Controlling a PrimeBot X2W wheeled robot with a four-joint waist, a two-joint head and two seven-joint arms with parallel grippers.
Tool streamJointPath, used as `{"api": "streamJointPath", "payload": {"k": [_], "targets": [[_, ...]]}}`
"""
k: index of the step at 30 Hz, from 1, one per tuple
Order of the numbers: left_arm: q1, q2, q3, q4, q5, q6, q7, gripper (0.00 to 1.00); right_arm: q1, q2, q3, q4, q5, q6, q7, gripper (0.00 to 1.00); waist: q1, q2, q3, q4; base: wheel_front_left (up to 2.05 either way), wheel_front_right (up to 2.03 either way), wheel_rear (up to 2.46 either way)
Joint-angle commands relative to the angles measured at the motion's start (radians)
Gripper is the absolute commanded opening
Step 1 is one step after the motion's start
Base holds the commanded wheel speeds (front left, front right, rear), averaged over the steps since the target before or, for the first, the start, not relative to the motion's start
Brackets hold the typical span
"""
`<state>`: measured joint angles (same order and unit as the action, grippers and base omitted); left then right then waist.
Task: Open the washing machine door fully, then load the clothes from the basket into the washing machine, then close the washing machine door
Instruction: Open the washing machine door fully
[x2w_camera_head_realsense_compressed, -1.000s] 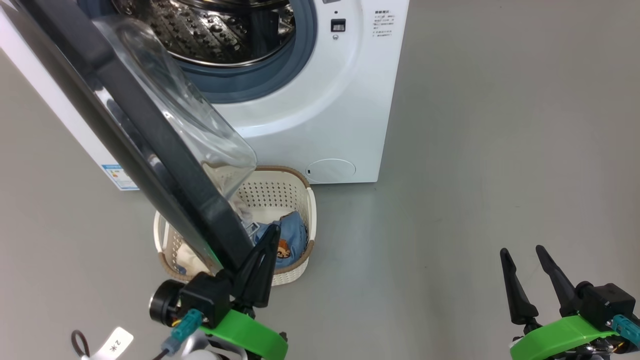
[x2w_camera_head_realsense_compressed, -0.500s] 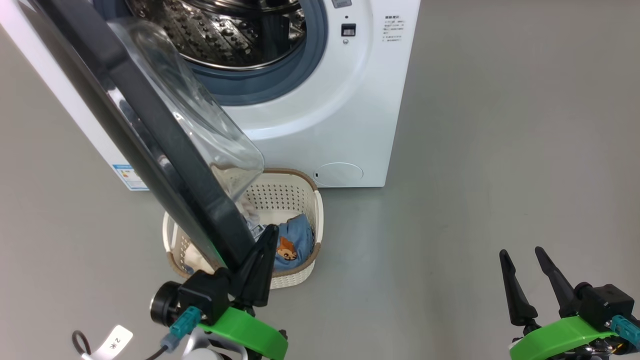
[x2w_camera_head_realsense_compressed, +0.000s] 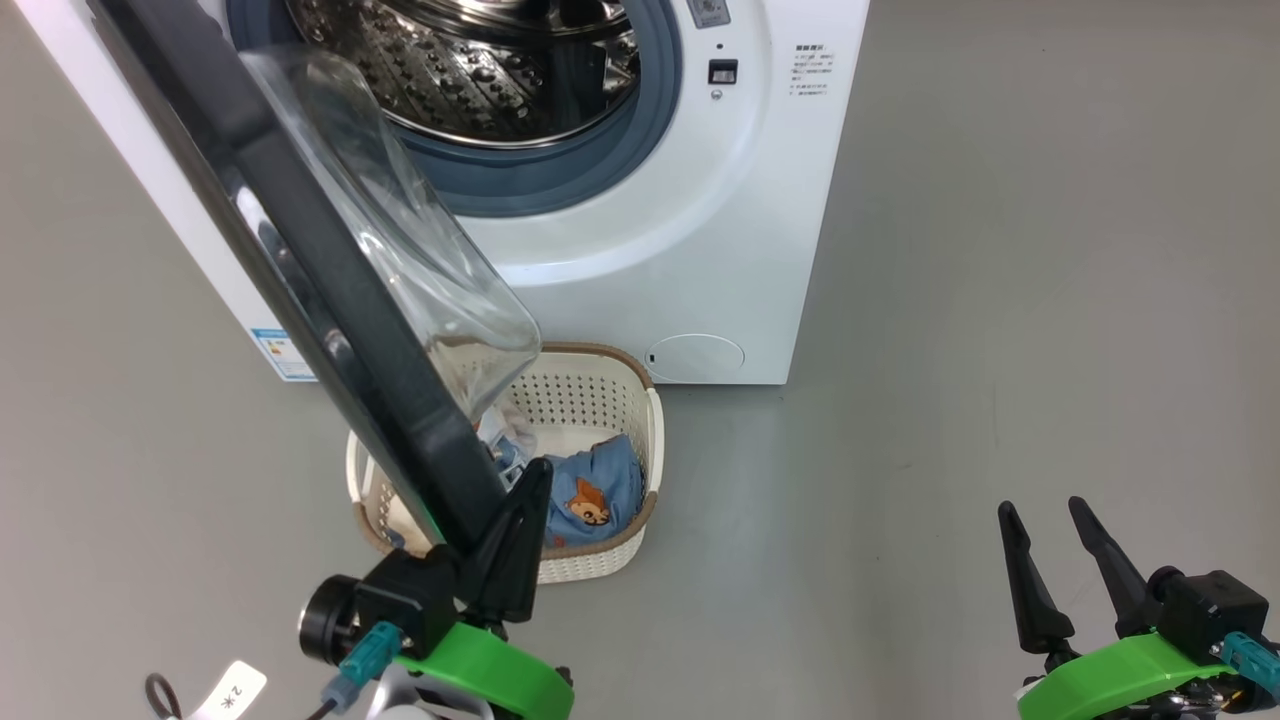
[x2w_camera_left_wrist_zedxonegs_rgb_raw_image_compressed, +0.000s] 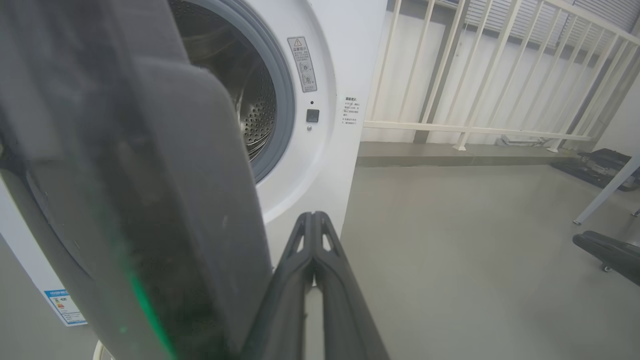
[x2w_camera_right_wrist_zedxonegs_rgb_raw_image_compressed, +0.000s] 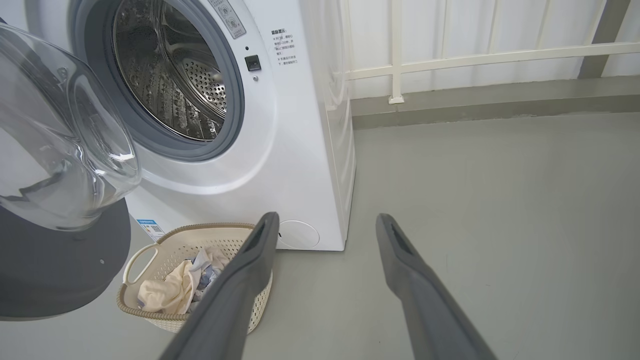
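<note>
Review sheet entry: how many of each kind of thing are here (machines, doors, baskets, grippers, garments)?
Washing machine: 1
Washing machine door: 1
Basket: 1
Grippers: 2, the left gripper shut and the right gripper open
Clothes: 1 heap in the basket; the number of garments cannot be told
Total: 6

Clothes (x2w_camera_head_realsense_compressed: 590, 490) in basket (x2w_camera_head_realsense_compressed: 575, 400) before washing machine (x2w_camera_head_realsense_compressed: 700, 250)
</note>
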<state>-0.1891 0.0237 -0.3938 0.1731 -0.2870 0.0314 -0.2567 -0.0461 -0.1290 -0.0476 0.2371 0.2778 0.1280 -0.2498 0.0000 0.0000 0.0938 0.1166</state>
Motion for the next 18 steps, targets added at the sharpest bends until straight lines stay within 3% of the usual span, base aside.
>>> {"api": "streamJointPath", "payload": {"k": [1, 18], "targets": [[-0.015, 0.027, 0.062, -0.004, 0.000, 0.020, -0.005, 0.00, -0.015, -0.007, 0.025, -0.020, 0.004, 0.003, -0.012, 1.00, 0.0000, 0.0000, 0.000, 0.001, 0.00, 0.00, 0.00], [-0.008, 0.038, 0.051, -0.036, -0.005, 0.044, 0.021, 0.00, -0.016, -0.004, 0.026, -0.021, 0.012, 0.003, -0.012, 1.00, 0.0000, 0.0000, 0.010, 0.025, 0.00, 0.00, 0.00]]}}
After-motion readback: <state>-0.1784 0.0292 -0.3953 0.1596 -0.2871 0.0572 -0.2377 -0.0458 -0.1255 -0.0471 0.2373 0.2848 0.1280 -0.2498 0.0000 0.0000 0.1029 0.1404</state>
